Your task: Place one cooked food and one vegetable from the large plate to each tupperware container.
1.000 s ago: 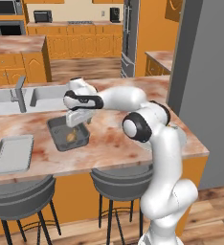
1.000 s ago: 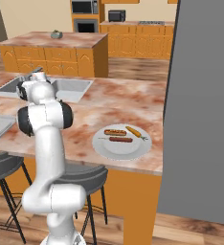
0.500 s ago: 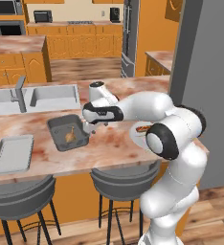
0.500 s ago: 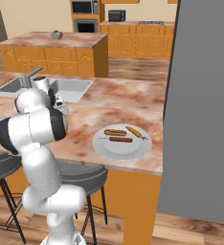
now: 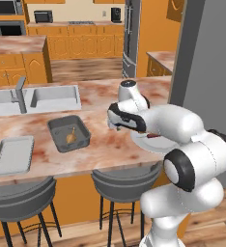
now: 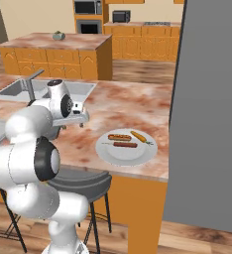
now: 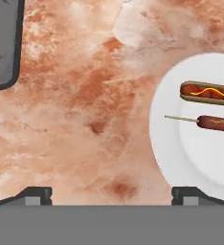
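Reddish-brown marble counter [image 5: 100, 144] carries everything here. The large plate [image 6: 110, 152] sits near the counter's front edge, close to the grey wall panel [image 6: 207, 109], and holds three long items lying roughly parallel: a hot dog in a bun [image 6: 119, 137], a sausage on a thin stick [image 6: 125, 145], and an orange carrot-like piece [image 6: 138, 136] angled toward the plate's far rim. In the hand view the hot dog and the sausage stretch across the picture, the stick pointing toward the open counter, and both are cut off at the picture's edge. In the left base view most of the plate is hidden behind the white arm.

The dark-grey tub [image 5: 69, 132] lies with its long axis slanting away from the counter's front edge, with a small orange-brown piece of food [image 5: 71, 137] inside; what that food is I cannot make out. The light-grey tray [image 5: 12, 154] lies just left of it, in front of the sink [image 5: 35, 99].

The gripper [image 7: 111, 194] hangs over bare counter between the tub and the plate. Its jaws stand spread wide, with nothing between them; one fingertip [image 7: 35, 194] is over marble, the other at the plate's rim
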Tool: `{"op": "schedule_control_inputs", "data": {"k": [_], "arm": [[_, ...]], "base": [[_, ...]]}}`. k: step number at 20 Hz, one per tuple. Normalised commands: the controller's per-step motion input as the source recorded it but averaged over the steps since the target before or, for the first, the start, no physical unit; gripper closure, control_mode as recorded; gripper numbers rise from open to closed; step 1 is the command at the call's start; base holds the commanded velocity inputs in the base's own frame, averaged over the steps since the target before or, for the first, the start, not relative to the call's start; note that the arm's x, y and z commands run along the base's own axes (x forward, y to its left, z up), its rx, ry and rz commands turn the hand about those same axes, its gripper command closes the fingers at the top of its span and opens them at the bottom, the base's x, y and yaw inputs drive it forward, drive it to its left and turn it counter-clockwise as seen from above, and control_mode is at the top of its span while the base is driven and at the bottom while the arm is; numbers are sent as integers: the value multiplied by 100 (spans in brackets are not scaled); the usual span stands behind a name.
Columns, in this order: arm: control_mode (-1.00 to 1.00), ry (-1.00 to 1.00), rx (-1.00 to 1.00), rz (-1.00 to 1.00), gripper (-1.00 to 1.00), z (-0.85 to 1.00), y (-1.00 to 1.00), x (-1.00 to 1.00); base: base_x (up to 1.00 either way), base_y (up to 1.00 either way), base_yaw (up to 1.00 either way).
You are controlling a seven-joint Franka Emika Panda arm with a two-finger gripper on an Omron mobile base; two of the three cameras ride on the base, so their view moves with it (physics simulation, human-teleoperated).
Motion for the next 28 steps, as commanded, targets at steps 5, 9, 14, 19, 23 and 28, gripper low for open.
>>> {"op": "schedule_control_inputs", "data": {"k": [5,9,14,19,23,28], "arm": [[-100,18,2,-33,-100,9,-97,5],[-100,4,6,-18,-100,-7,-94,9],[-100,2,8,-16,-100,-11,-81,0],[-100,1,3,-19,-100,-5,-45,4],[-100,0,5,-9,-100,-4,-4,15],[-100,0,0,2,-100,-14,0,26]], "base": [[0,0,0],[0,0,0],[0,0,0],[0,0,0],[0,0,0],[0,0,0]]}}
